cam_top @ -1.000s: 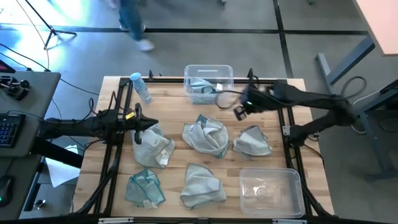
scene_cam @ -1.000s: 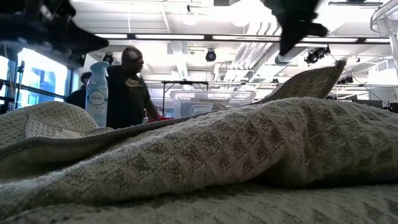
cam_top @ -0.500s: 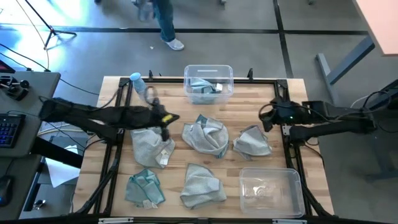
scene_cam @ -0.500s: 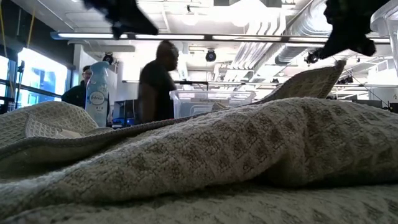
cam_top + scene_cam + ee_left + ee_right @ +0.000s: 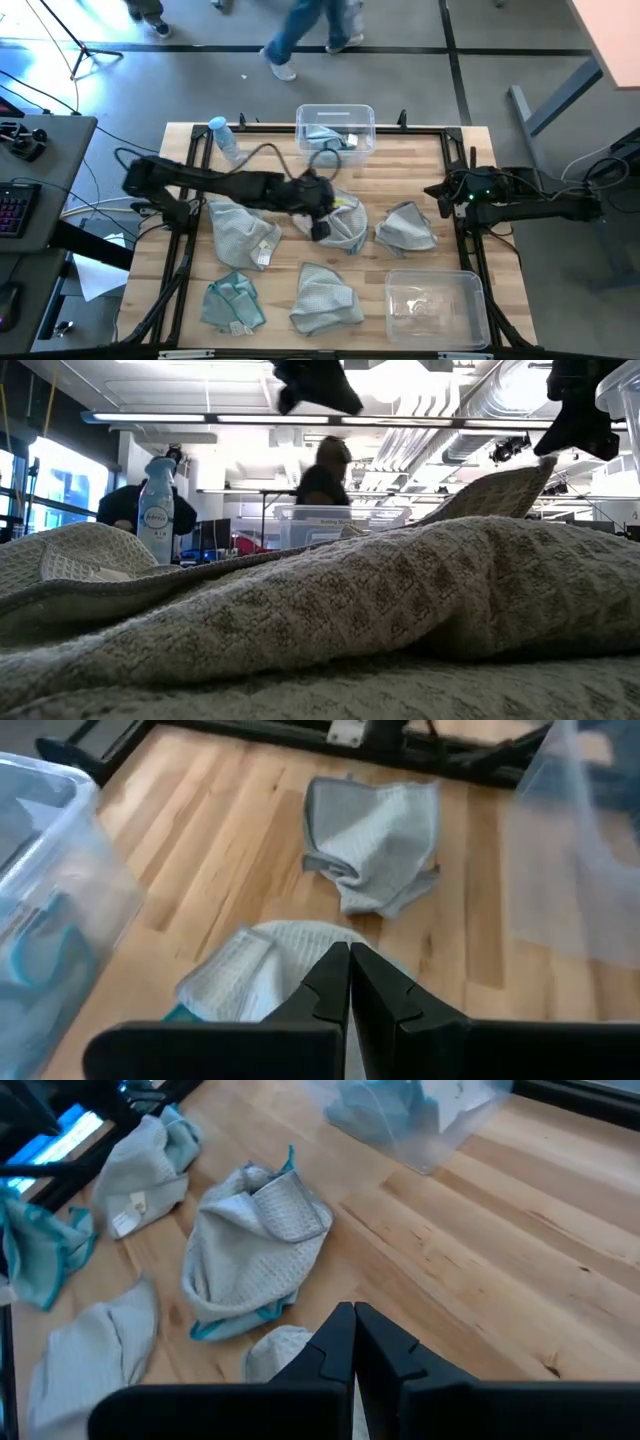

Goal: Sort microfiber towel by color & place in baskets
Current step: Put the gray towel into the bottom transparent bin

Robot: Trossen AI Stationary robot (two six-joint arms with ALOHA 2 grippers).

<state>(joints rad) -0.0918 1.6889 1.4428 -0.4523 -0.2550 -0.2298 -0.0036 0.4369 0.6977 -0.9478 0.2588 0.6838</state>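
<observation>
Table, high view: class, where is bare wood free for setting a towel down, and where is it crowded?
Bare wood lies between the far basket and the right gripper, and left of the near basket beside the front grey towel. The middle row is crowded: towels plus the left gripper over the centre towel.

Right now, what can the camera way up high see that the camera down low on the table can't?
Only the high view shows the wooden table, the teal towel and the left tool over the middle towel. Only the low view shows ceiling lights and the bottle's label. Both show the far basket, the spray bottle and grey towels.
</observation>
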